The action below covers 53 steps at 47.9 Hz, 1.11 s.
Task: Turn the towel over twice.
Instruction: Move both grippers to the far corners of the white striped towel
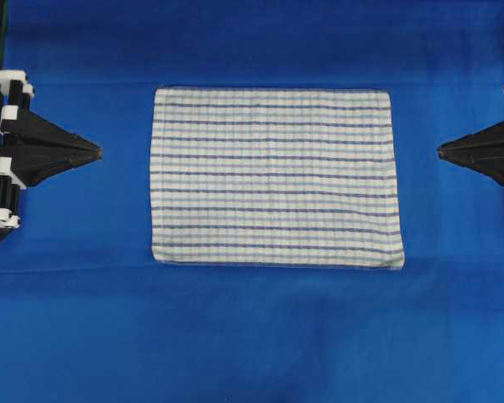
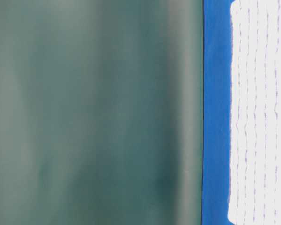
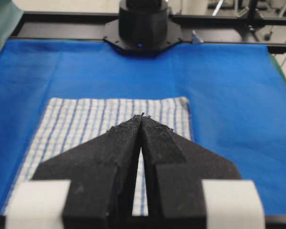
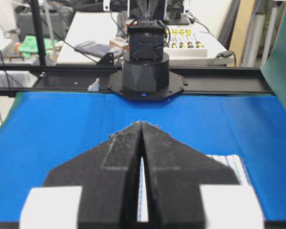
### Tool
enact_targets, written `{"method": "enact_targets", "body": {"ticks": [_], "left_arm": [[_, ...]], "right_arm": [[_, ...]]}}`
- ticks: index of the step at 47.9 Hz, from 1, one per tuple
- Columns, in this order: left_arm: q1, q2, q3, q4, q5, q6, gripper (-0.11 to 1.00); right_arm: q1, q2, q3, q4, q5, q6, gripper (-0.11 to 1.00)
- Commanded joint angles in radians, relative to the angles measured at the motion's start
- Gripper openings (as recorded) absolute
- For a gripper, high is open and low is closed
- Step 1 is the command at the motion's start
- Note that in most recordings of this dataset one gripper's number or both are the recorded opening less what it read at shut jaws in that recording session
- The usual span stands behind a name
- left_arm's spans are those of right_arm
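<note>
The towel [image 1: 274,177], white with thin blue stripes and a faint check, lies flat and spread out in the middle of the blue tablecloth [image 1: 252,336]. It also shows in the table-level view as the towel [image 2: 262,112], and under the jaws as the towel [image 3: 86,124] and the towel [image 4: 231,164]. My left gripper [image 1: 97,154] hangs off the towel's left edge, shut, tips meeting, holding nothing. My right gripper [image 1: 440,152] hangs off the towel's right edge, also shut and empty. In the wrist views the left gripper [image 3: 142,116] and right gripper [image 4: 141,123] show tips pressed together.
The opposite arm's black base [image 3: 143,24] stands at the table's far edge, as does the other base [image 4: 145,71]. A black frame rail [image 4: 219,81] borders the cloth. A green curtain [image 2: 93,112] backs the table. Blue cloth lies bare all round the towel.
</note>
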Motion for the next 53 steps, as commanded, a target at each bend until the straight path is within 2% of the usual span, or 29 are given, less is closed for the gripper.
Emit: {"method": "enact_targets", "body": {"ticks": [1,13,23,32,36,43,47,49,53], "left_arm": [[0.015,0.011,-0.031,-0.018,-0.012,0.008,0.0],[0.094,0.051,-0.029,-0.018,-0.034,0.017,0.0],[0.184,0.146,-0.026,-0.018,-0.04,0.015,0.0],[0.265,0.275,-0.023,-0.018,-0.078,0.015,0.02],[0.299,0.333,-0.02,-0.018,-0.104,0.017,0.16],[0.353,0.446,-0.018,-0.018,-0.158,0.015,0.59],[0.379,0.523,-0.025,-0.018,-0.19,0.015,0.81],[0.393,0.557,-0.026,-0.018,-0.204,0.017,0.88],[0.425,0.623,-0.028,-0.018,-0.232,0.017,0.89]], "right_arm": [[-0.023,0.006,-0.032,0.0,-0.005,-0.012,0.0],[-0.143,0.031,-0.057,0.0,0.106,-0.005,0.0],[-0.255,0.089,-0.044,0.0,0.123,0.008,0.0],[-0.376,0.201,-0.038,0.005,0.126,0.009,0.01],[-0.41,0.27,-0.041,0.005,0.126,0.009,0.06],[-0.456,0.417,-0.064,0.002,0.123,0.006,0.49],[-0.476,0.497,-0.075,0.002,0.12,0.006,0.66],[-0.486,0.535,-0.081,0.0,0.115,0.005,0.68],[-0.506,0.624,-0.097,0.0,0.101,0.005,0.64]]}}
